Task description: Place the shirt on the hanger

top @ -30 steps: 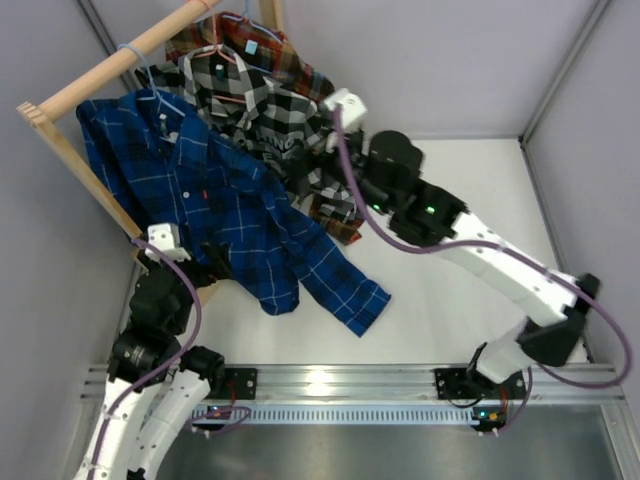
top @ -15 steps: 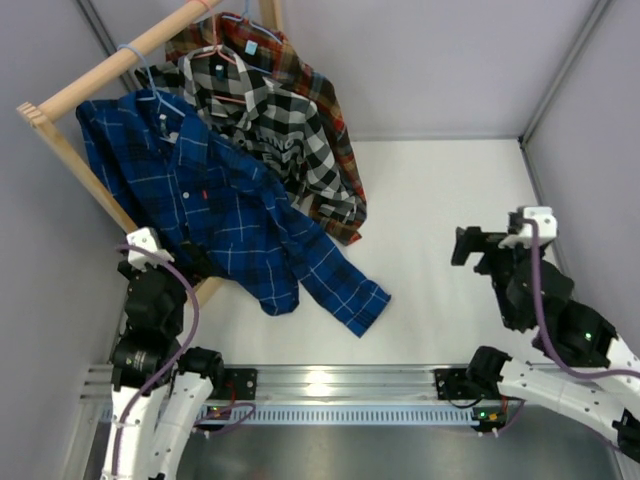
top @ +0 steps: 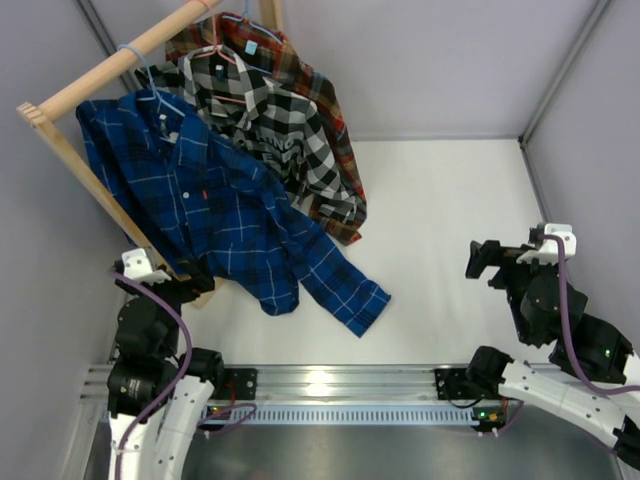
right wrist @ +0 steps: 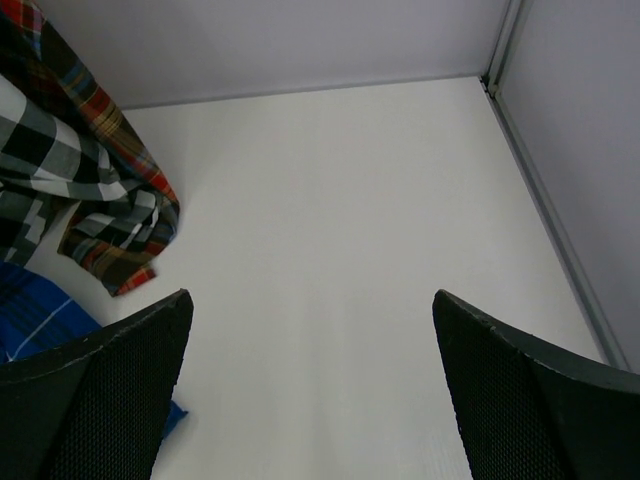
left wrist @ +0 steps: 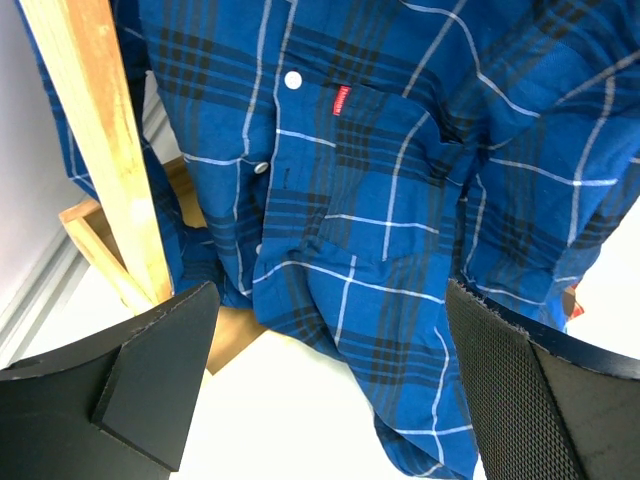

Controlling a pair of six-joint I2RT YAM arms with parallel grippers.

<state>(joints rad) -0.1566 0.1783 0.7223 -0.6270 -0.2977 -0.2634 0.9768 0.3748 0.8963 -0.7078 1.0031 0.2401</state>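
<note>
The dark blue plaid shirt [top: 200, 195] hangs from the wooden rod on the light-blue wire hanger [top: 143, 75], whose hook loops over the rod. One sleeve [top: 340, 290] trails onto the white table. In the left wrist view the shirt [left wrist: 400, 200] fills the frame, with its red tag [left wrist: 342, 100] showing. My left gripper [top: 192, 274] is open and empty, just below the shirt's hem by the rack's foot; it also shows in the left wrist view [left wrist: 330, 400]. My right gripper [top: 488, 265] is open and empty over bare table at the right, as the right wrist view [right wrist: 310, 390] confirms.
The wooden rack [top: 100, 75] stands at the back left, and its post [left wrist: 100, 150] is close to my left fingers. A black-and-white checked shirt [top: 270, 120] and a red-brown plaid shirt [top: 335, 135] hang behind the blue one. Grey walls close in the table.
My right arm has pulled back from the hanging shirts to the near right of the table. My left arm has drawn back toward its base. The blue shirt has not moved.
</note>
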